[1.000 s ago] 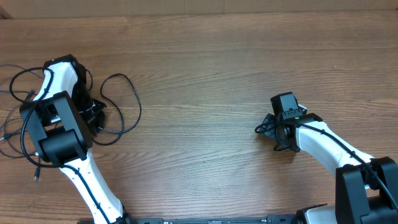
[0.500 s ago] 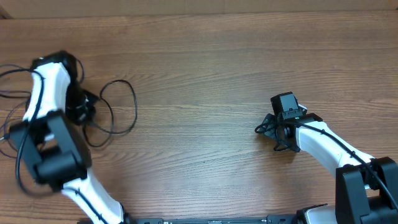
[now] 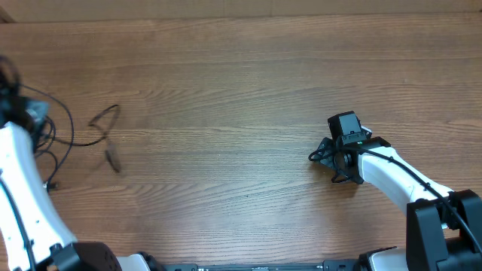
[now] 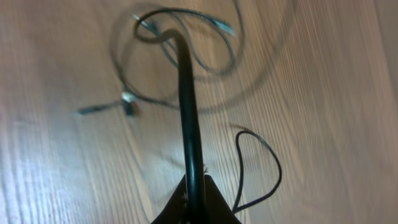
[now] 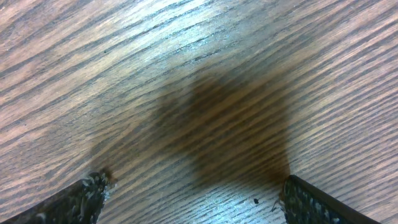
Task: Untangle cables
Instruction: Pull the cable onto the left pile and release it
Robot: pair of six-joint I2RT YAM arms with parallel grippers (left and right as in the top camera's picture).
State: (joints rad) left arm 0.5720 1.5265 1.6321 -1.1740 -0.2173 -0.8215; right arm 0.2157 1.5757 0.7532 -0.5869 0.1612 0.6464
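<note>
Left gripper (image 4: 194, 190): clamping a strand of the cables (image 4: 186, 93) (loops blurred).
Right gripper (image 5: 193, 186): hanging spread wide over the table (image 5: 186, 56).

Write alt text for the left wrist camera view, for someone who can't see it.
The left gripper pinches a thin black cable that runs up to blurred black cable loops with silvery plug ends, over a light wooden table.

Overhead evenly lit; left wrist cables (image 4: 186, 106) motion-blurred, glare; right wrist central shadow.
</note>
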